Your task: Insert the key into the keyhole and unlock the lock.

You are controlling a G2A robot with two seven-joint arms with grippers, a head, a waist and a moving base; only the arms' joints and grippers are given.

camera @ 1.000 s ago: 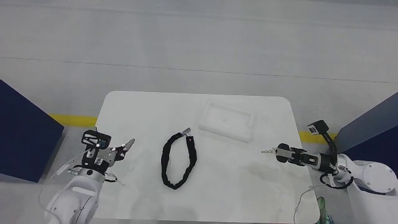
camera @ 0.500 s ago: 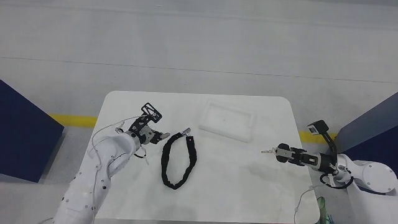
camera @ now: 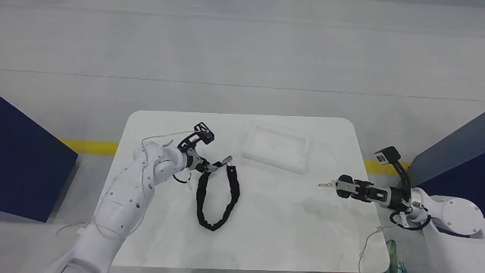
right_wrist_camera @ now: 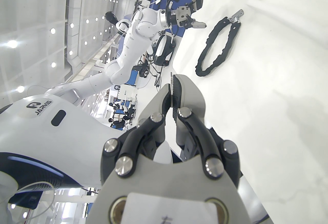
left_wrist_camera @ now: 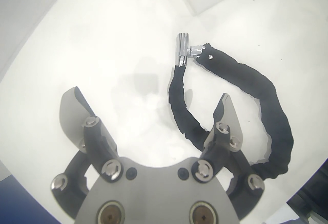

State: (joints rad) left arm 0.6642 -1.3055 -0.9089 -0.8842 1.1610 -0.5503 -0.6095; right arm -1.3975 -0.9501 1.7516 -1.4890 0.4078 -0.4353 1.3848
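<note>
The left tool is spread wide and holds nothing. It hangs low over the desk at the near end of the lock, a black-sleeved chain lying in a closed loop. In the left wrist view one leg of that chain runs out from between the open fingers, close to one of them, and ends at the chrome barrel just ahead of the fingertips. The barrel's long axis lies roughly in line with that leg, and its free end points away from the tool toward the shallow tray beyond. The keyhole itself cannot be made out. Well apart, across the desk on the robot's right, the right tool is clenched on the key, whose thin blade sticks out past the fingertips. In the top view the blade points across the desk toward the lock's side. The left arm is by far the nearer to the lock, so the likely next move is for it to close on the chain or barrel. The barrel's axis does not appear to line up with the key's, so the barrel probably needs turning to face the key before insertion can start.
</note>
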